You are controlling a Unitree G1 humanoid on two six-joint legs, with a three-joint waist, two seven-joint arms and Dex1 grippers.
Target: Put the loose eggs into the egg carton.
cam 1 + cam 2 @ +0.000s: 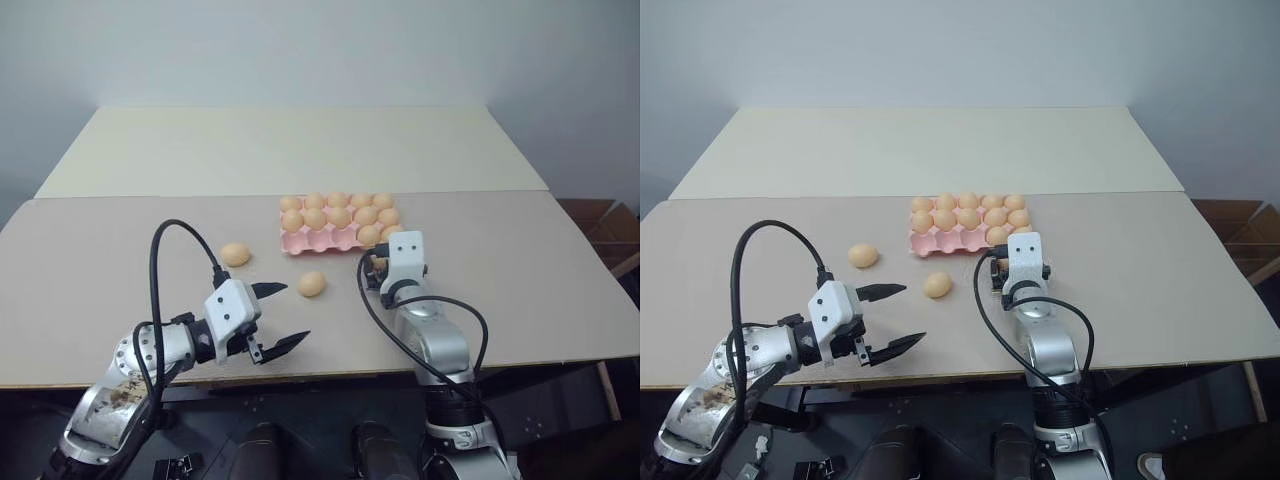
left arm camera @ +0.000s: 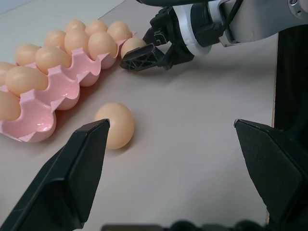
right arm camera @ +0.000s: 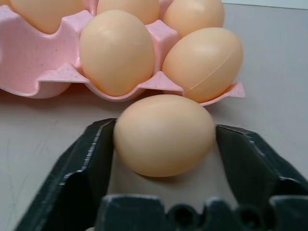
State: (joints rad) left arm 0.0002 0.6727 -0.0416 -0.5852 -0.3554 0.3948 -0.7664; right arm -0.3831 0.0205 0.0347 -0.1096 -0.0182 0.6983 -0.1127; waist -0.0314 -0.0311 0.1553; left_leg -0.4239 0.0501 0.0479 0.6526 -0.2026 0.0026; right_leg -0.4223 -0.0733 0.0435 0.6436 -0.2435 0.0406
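Head view: left tool spread wide, empty, lower left; two loose eggs mid-frame on bench; egg carton centre.
R wrist view: right tool pinching an egg beside carton's corner.

The table lies open from 9 to 12 o'clock of the egg carton. Two loose eggs sit at its 8 and 7 o'clock. At its 5 o'clock corner the right gripper seemingly clasps another egg, blocking that approach
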